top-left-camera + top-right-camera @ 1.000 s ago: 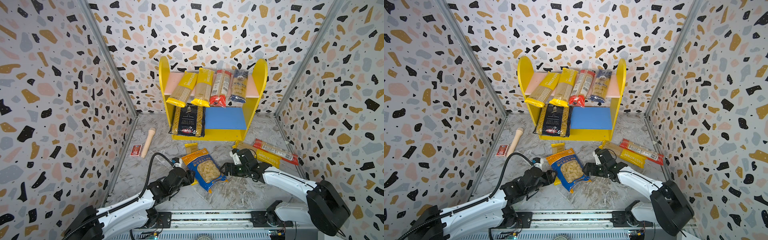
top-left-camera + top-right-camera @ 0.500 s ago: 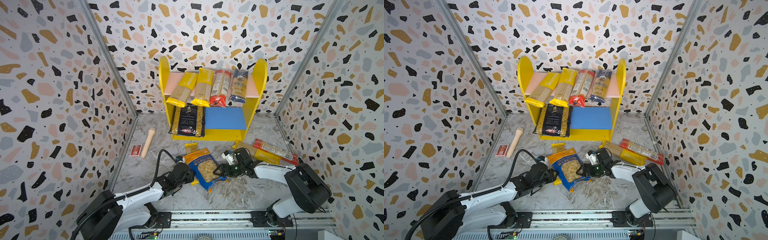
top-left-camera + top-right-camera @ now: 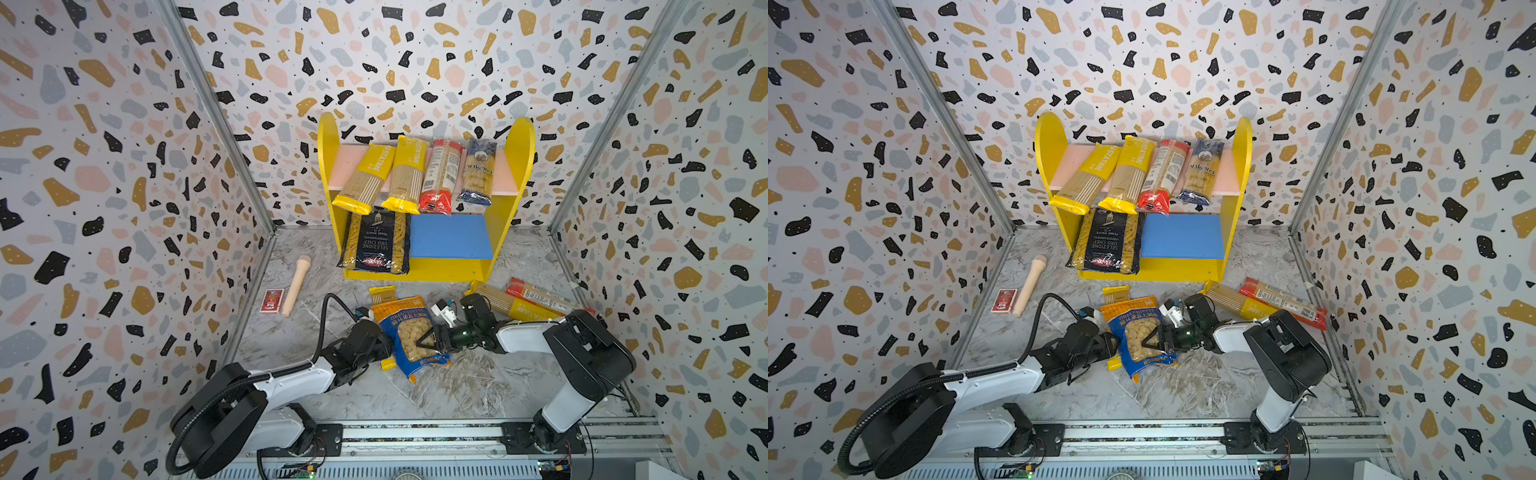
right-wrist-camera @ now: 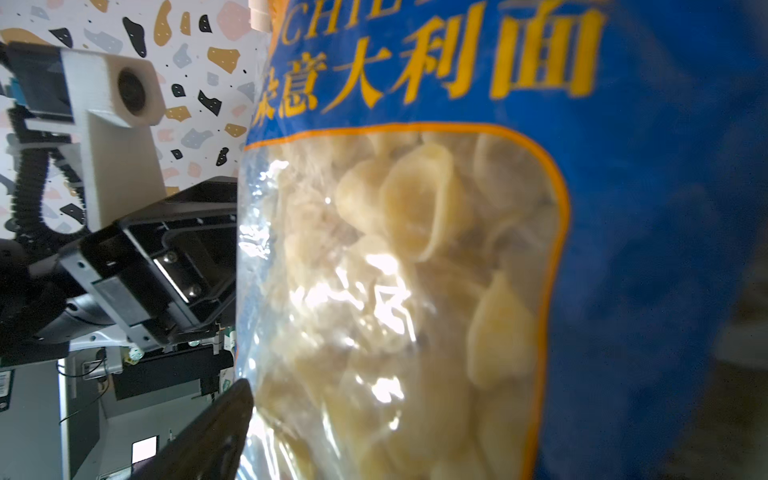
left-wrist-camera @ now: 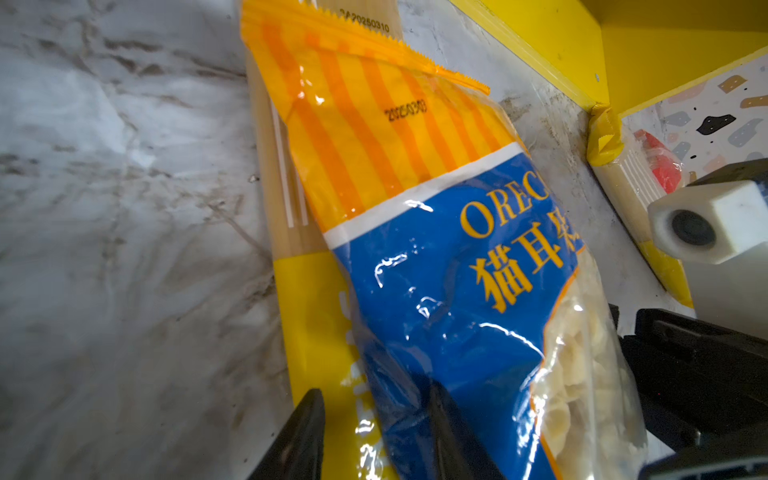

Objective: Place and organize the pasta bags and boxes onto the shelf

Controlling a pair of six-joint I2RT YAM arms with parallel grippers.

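**Finding.** The blue-and-orange plastic bag of shell pasta (image 3: 409, 332) lies flat on the grey marble floor (image 3: 291, 340) just in front of the yellow two-tier shelf (image 3: 519, 166). It overlaps a long yellow plastic spaghetti pack (image 5: 316, 324) beneath it.

**Grippers.** The left gripper (image 5: 374, 392) is at one long edge of the bag. Its jaws are partly spread astride that edge, with the yellow pack's margin also between them. Whether they bite yet we cannot tell. The right gripper (image 3: 426, 337) meets the bag's clear window from the opposite side, jaws spread wide and pinching nothing.

**Judgement.** We take the step in hand to be a two-armed pickup of this bag. The likely place is the bare half of the shelf's blue lower board (image 3: 451, 237), beside the large black penne bag (image 3: 376, 241).

**Recommendations.**
- The left jaws should close on the bag's film alone and leave the yellow pack behind.
- The right should gather a fold rather than press on loose shells.
- We advise raising both sides together and level, since the contents will likely slump.
- The bag should clear the shelf's yellow front strip (image 3: 436, 275) before it is lowered.
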